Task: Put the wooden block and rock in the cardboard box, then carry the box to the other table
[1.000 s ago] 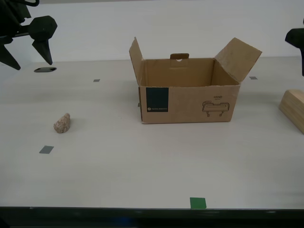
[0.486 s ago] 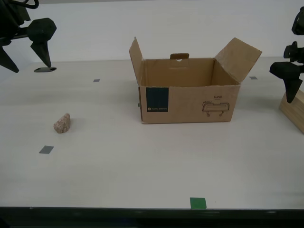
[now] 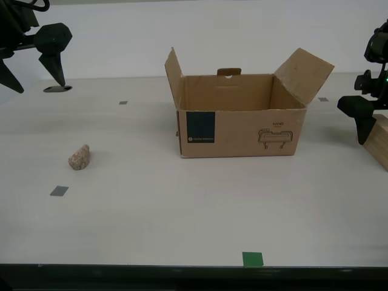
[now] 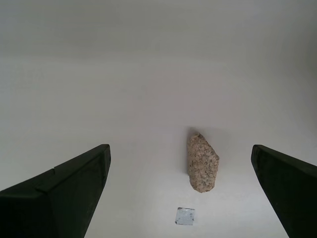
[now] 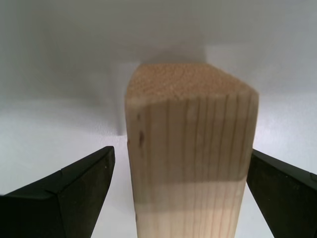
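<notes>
Wooden block (image 5: 190, 148) between my first gripper's (image 5: 181, 193) spread jaws — lowered since; my second gripper (image 4: 181, 193) open, unmoved.

My first gripper (image 5: 181, 198) is at the wooden block (image 5: 190, 148), low over the end of it that is nearer to the cardboard box (image 3: 239, 118). Its jaws are spread wide, one on each side of the block, and neither touches the wood. My second gripper (image 4: 181, 198) hangs high, far from the box on the side of the rock (image 4: 202, 162), with its jaws parted wide and pointing down.
</notes>
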Robot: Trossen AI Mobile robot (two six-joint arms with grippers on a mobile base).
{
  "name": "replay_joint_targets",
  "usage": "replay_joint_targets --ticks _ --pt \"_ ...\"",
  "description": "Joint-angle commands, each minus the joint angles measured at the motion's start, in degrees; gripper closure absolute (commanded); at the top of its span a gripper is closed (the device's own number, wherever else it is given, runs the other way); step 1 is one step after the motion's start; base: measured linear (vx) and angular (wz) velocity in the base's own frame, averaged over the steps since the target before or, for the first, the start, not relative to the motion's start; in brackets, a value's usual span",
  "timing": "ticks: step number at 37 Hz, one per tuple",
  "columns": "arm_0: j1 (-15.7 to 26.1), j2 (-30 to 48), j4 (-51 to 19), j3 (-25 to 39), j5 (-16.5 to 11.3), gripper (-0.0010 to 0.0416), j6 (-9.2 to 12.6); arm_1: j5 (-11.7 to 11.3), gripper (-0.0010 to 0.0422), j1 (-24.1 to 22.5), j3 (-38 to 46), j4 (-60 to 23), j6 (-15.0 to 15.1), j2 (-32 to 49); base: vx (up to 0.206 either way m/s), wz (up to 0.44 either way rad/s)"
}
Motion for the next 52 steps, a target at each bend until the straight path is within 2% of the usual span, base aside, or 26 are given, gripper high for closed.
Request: replay_joint_targets --ticks 1,17,28,36,38,43,52 --pt "0.0 0.0 0.9 -0.6 0.2 0.0051 -0.2 -0.1 0.0023 0.0 0.0 -0.1 0.0 0.0 0.0 0.0" --pt "0.2 0.0 2.8 -4.7 0.2 0.0062 -0.1 -0.1 0.0023 0.0 0.0 0.0 0.0 0.0 0.0 0.0" --pt "0.3 0.0 3.4 -4.9 0.2 0.0091 0.2 -0.1 0.0023 -0.2 -3.0 0.8 -0.5 0.0 0.0 0.0" --pt "0.4 -0.5 3.4 -4.9 0.2 0.0109 0.3 -0.2 0.0023 -2.6 -4.5 4.3 -1.3 0.0 0.0 0.0" --pt "0.4 -0.6 3.4 -4.9 0.2 0.0108 0.3 -1.6 0.0023 -4.0 -4.5 5.0 -2.1 0.0 0.0 0.0" --pt "0.4 -0.7 3.4 -4.9 0.2 0.0093 0.3 -7.8 0.0023 -7.8 -4.5 6.1 -3.6 0.0 0.0 0.0" --pt "0.4 -0.7 3.4 -4.9 0.2 0.0095 0.3 -8.3 0.0023 -10.7 -4.7 7.6 -6.8 0.3 0.0 0.0"
